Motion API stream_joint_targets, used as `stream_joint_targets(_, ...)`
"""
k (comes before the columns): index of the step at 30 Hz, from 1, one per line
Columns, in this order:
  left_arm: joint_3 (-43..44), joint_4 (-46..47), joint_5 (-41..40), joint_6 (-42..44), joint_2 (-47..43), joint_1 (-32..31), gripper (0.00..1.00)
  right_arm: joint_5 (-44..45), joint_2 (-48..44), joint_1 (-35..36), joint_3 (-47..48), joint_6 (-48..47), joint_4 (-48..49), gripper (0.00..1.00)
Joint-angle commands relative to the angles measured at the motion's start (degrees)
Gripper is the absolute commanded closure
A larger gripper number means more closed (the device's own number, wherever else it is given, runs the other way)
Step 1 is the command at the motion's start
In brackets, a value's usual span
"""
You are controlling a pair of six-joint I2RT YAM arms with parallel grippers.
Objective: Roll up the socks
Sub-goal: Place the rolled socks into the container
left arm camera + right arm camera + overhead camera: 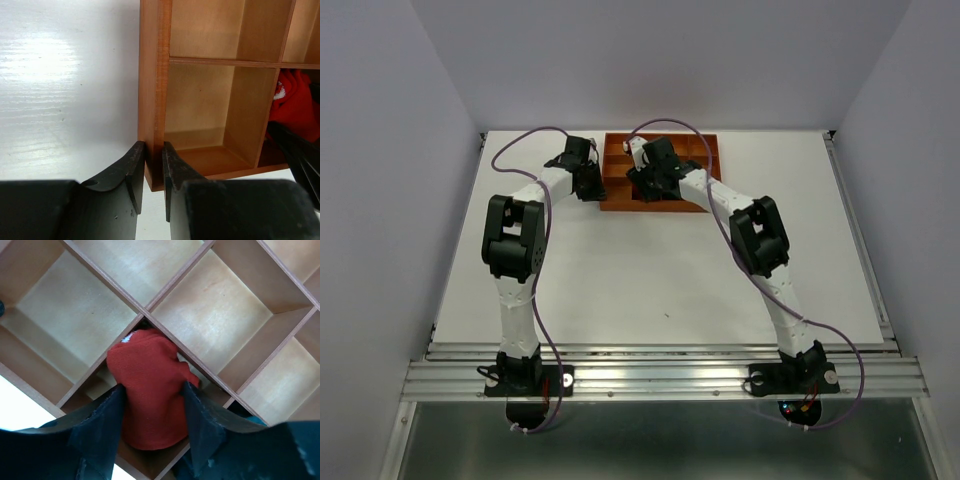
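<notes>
A rolled red sock [150, 395] sits bundled inside one compartment of a wooden gridded tray [220, 315], directly between the jaws of the right gripper [153, 389]. Those jaws stand part-spread, one finger against each side of the bundle; whether they press it or have let go cannot be told. This looks like the stowing step, with a finished roll being set down in its cell. The next move probably calls for spreading the jaws a little further and rising straight up. The cell's dividers run close outside both fingers, so there is little room sideways and free room only above. The cells ahead of the fingertips show bare wood. The left gripper [153, 146] is closed narrow across the tray's outer wall near a corner, one finger inside the cell and one outside, apparently steadying the tray. Outside its outer finger lies open white table [65, 75]. The red sock is in the next cell on its inner side.
</notes>
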Motion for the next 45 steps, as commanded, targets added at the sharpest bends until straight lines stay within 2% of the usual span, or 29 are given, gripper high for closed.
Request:
stream_joint_targets(1,0.6,1.2,1.8,1.6,0.0,-0.1,1.00,-1.5,-3.4,0.8,-1.5,1.7,-4.5,0.39)
stream_joint_targets(2,0.6,1.2,1.8,1.8,0.0,-0.1,1.00,-1.4,-3.8,0.8,-1.7,1.8,-4.2,0.35)
stream_joint_targets(12,1.0,1.2,0.8,3.2,-0.5,-0.1,0.99,0.3,-11.4,0.8,-4.5,2.4,-0.9,0.16)
stream_joint_targets(13,1.1,1.2,0.7,3.3,-0.6,-0.1,0.98,0.4,-13.3,0.8,-5.0,2.4,-0.8,0.00)
stream_joint_targets(17,1.8,0.7,-0.4,3.5,-1.1,0.0,0.92,0.4,-19.3,0.8,-9.7,4.8,2.3,0.00)
stream_joint_targets(20,2.8,-0.1,-1.7,2.9,-1.8,-0.1,0.72,2.0,-25.0,0.8,-15.8,8.3,6.2,0.00)
stream_joint_targets(21,2.8,-0.1,-1.7,2.7,-2.6,0.0,0.48,4.2,-26.6,0.8,-17.7,10.8,8.5,0.00)
stream_joint_targets(23,3.3,-0.6,-2.1,2.4,-3.9,0.0,0.32,7.7,-31.5,0.8,-23.4,12.5,10.6,0.00)
stream_joint_targets(24,4.0,-0.8,-3.4,2.1,-5.2,0.0,0.14,9.2,-33.1,0.8,-25.2,16.1,12.2,0.00)
stream_joint_targets(27,5.6,-2.6,-4.6,2.0,-7.5,0.0,0.12,14.3,-38.1,0.8,-31.4,19.5,13.7,0.00)
stream_joint_targets(31,5.8,-3.7,-6.3,0.4,-15.4,-0.1,0.06,18.9,-48.3,0.8,-39.3,24.5,15.9,0.00)
stream_joint_targets(35,-1.9,-3.6,-9.9,-4.1,-27.0,-0.6,0.01,25.7,-58.6,0.8,-48.1,28.7,15.9,0.00)
stream_joint_targets(36,-7.1,-3.5,-14.4,-7.2,-32.9,-0.8,0.01,27.7,-60.9,0.8,-51.9,31.2,15.4,0.00)
stream_joint_targets(38,-12.7,-3.5,-18.5,-11.7,-38.9,-0.9,0.01,32.6,-67.9,0.8,-55.7,33.9,14.6,0.00)
stream_joint_targets(39,-15.6,-3.8,-22.7,-14.5,-44.8,-0.9,0.01,33.5,-70.1,0.8,-57.5,36.0,13.1,0.00)
stream_joint_targets(41,-24.6,-4.4,-25.8,-21.5,-50.3,-0.9,0.01,36.2,-76.5,0.8,-61.9,37.6,10.9,0.00)
stream_joint_targets(45,-37.8,-6.9,-28.7,-27.2,-63.3,-0.9,0.01,39.8,-85.1,0.8,-67.0,43.2,2.1,0.00)
